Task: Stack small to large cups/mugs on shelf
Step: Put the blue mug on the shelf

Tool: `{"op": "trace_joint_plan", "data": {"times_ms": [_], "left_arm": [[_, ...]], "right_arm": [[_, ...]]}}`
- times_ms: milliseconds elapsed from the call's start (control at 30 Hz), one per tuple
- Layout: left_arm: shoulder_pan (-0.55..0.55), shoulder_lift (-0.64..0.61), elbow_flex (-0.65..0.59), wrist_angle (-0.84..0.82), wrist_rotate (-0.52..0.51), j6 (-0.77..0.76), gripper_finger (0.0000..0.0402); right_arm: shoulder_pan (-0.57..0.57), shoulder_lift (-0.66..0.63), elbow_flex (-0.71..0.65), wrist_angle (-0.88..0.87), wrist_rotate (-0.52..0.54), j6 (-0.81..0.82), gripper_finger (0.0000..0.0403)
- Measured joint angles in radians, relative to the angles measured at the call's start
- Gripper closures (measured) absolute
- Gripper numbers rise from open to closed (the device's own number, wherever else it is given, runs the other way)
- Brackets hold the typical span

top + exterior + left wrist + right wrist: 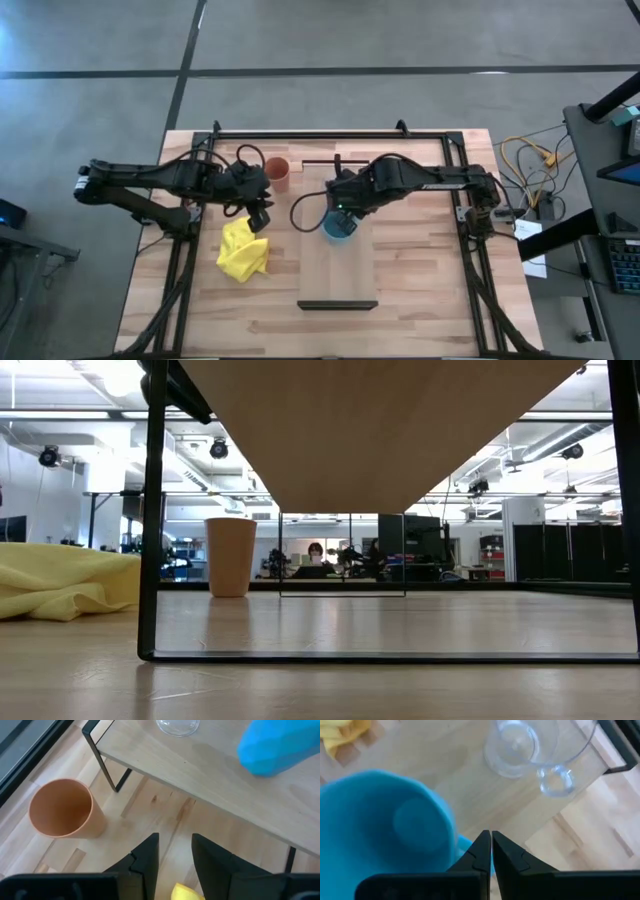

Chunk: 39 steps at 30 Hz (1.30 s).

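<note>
The light-blue mug is over the pale wooden shelf, in my right gripper, which is shut on it. The clear glass mug stands upright on its base on the shelf, just beyond the blue mug. The orange-brown cup stands upright on the tabletop, left of the shelf's far end. My left gripper is open and empty above the tabletop, between the orange cup and the yellow cloth. My right gripper holds the light-blue mug at its handle side, beside the mug's wall; the shut fingers hide the exact contact. The mug is roughly upright, its opening facing up. Whether it touches the shelf, I cannot tell.
A crumpled yellow cloth lies on the tabletop left of the shelf, under my left arm. The shelf stands raised on thin black metal legs. A black frame runs along the table's far edge.
</note>
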Motion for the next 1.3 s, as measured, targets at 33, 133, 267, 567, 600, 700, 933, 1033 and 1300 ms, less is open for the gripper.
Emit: {"op": "trace_joint_plan", "data": {"times_ms": [33,133,267,567,600,700,933,1033,1300], "left_arm": [[0.000,0.000,0.000,0.000,0.000,0.000,0.0300],[0.000,-0.001,0.000,0.001,0.000,0.000,0.0300],[0.000,-0.001,0.000,0.001,0.000,0.000,0.0300],[0.000,-0.001,0.000,0.001,0.000,0.001,0.0300],[0.000,-0.001,0.000,0.001,0.000,0.001,0.0300],[0.000,-0.001,0.000,0.002,0.000,0.001,0.0300],[0.000,-0.001,0.000,0.006,-0.001,0.001,0.0300],[0.000,-0.001,0.000,0.007,-0.001,0.001,0.0300],[0.001,-0.001,-0.001,0.008,-0.014,0.002,0.0300]], "right_arm": [[-0.001,-0.002,-0.008,0.001,-0.001,0.003,0.0394],[-0.001,-0.007,-0.027,0.002,-0.019,0.005,0.0394],[0.001,-0.008,-0.040,0.001,-0.052,0.023,0.0394],[0.029,-0.008,-0.027,0.001,-0.058,0.084,0.0394],[0.033,-0.008,-0.027,0.001,-0.058,0.091,0.0394],[0.043,-0.008,-0.027,0.001,-0.064,0.115,0.0394],[0.059,-0.008,-0.027,0.001,-0.050,0.134,0.0394],[0.057,-0.011,-0.027,0.002,0.011,0.126,0.0394],[0.024,-0.072,-0.012,0.001,0.173,0.117,0.0394]]}}
